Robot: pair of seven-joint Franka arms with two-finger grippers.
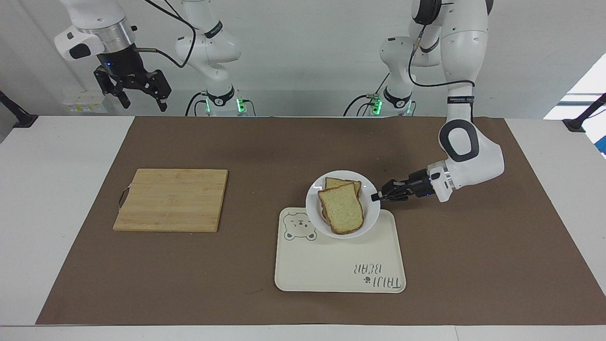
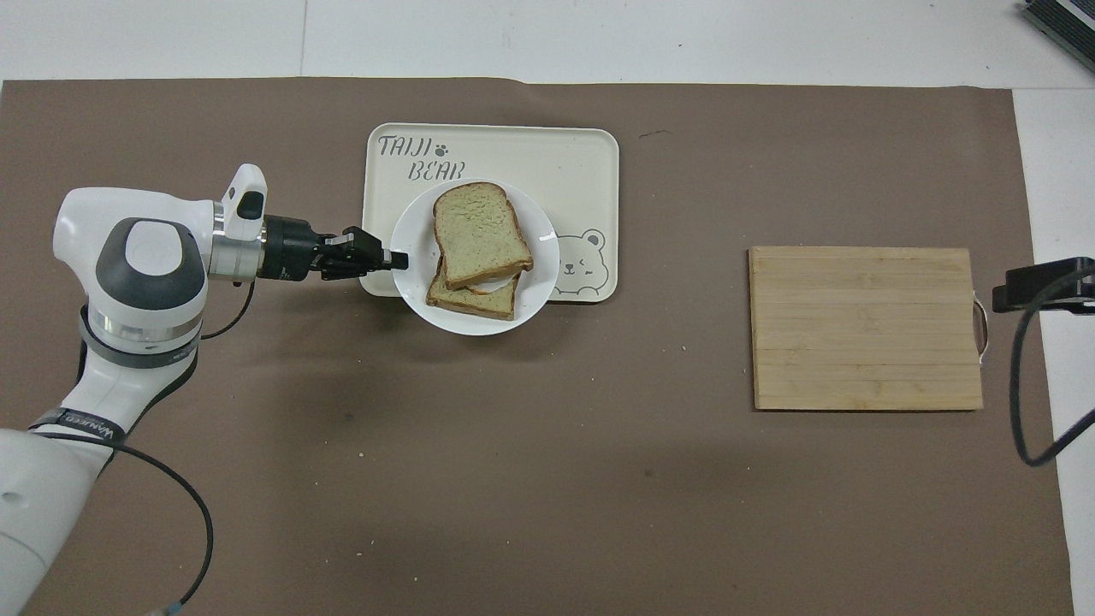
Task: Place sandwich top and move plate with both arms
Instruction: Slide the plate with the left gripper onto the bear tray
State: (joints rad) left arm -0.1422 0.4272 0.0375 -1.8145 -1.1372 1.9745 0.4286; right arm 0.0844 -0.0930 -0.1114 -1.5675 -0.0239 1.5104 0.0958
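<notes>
The small white plate (image 1: pixel 314 208) (image 2: pixel 541 282) hangs over the edge of the cream tray (image 1: pixel 331 270) (image 2: pixel 530 154) that lies nearer to the robots. My left gripper (image 1: pixel 377 197) (image 2: pixel 399 258) is shut on the plate's rim, reaching in at a downward slant from the left arm's end. On the plate, the sandwich top (image 1: pixel 342 211) (image 2: pixel 479 233), a plain bread slice, lies askew on a lower slice (image 1: pixel 349 183) (image 2: pixel 466 301). My right gripper (image 1: pixel 144 105) waits open, high over the table's edge at the right arm's end.
A wooden cutting board (image 1: pixel 170 200) (image 2: pixel 864 329) lies on the brown mat toward the right arm's end. The tray bears a bear drawing (image 1: pixel 299 226) and lettering.
</notes>
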